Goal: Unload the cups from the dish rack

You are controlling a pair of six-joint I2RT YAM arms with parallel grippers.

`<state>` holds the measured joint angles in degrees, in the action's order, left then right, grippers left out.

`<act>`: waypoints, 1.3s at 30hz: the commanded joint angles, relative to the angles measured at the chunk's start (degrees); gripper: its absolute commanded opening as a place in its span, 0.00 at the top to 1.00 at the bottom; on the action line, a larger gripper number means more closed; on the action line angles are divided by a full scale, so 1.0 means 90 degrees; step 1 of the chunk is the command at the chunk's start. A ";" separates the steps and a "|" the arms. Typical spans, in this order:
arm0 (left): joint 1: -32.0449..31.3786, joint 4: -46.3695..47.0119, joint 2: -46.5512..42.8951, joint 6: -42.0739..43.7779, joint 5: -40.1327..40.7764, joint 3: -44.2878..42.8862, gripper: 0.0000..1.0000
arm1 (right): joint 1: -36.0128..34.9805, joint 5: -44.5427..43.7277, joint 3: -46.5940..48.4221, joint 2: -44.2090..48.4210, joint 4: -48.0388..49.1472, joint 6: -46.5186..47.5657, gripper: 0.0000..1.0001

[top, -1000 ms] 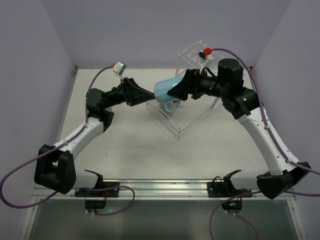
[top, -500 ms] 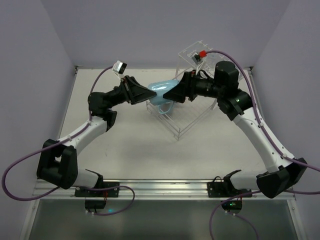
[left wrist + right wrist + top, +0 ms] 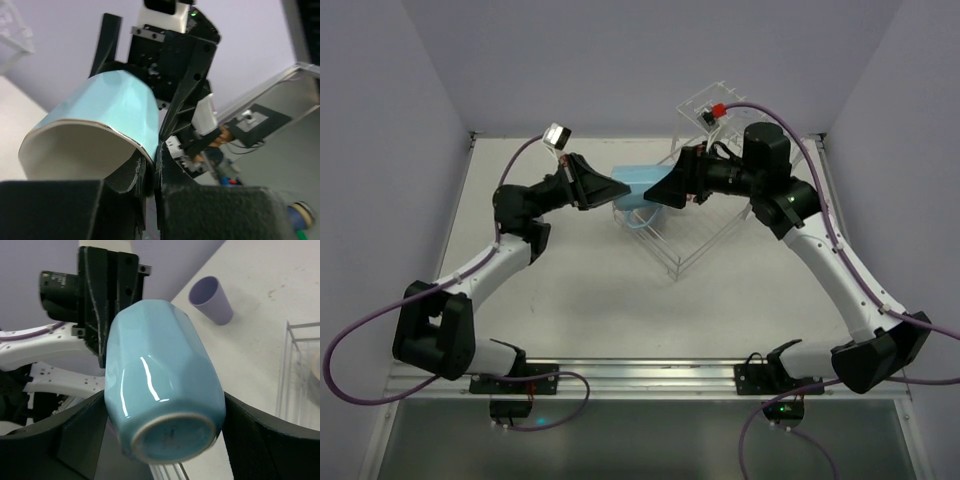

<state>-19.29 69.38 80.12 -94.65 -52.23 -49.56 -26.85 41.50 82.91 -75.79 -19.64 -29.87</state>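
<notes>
Blue cup (cream inside), left gripper on rim, right gripper at base

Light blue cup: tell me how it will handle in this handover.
The light blue cup looks glossy with glare streaks, so it may slip in the right gripper spanning its body. It seems rigid ceramic, probably chippable. The left gripper pinches only the rim, so it could swing.

Held on its side in mid-air: light blue cup, glossy, cream inside, body clamped between right fingers, rim pinched by left fingers. Beyond them, lavender cup on the surface. Beneath them, clear dish rack.
</notes>
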 commanded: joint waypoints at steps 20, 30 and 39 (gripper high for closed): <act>0.1811 -1.0022 -0.0826 0.7399 0.2322 -0.3193 1.00 | 0.0024 -0.2989 0.1266 -0.1139 -0.2388 0.1366 0.04; 0.1782 -1.1009 0.0490 0.7968 0.3527 -0.4073 1.00 | 0.0024 -0.2960 0.0437 -0.1179 -0.1238 0.0576 0.34; 0.1216 -1.1927 0.1955 0.8056 0.4729 -0.5518 1.00 | 0.0034 -0.2784 -0.1467 -0.0427 0.1116 -0.0947 0.44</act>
<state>-6.13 -38.46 97.03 -23.79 -13.63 -91.77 -26.35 16.03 73.06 -83.77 -21.69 -31.42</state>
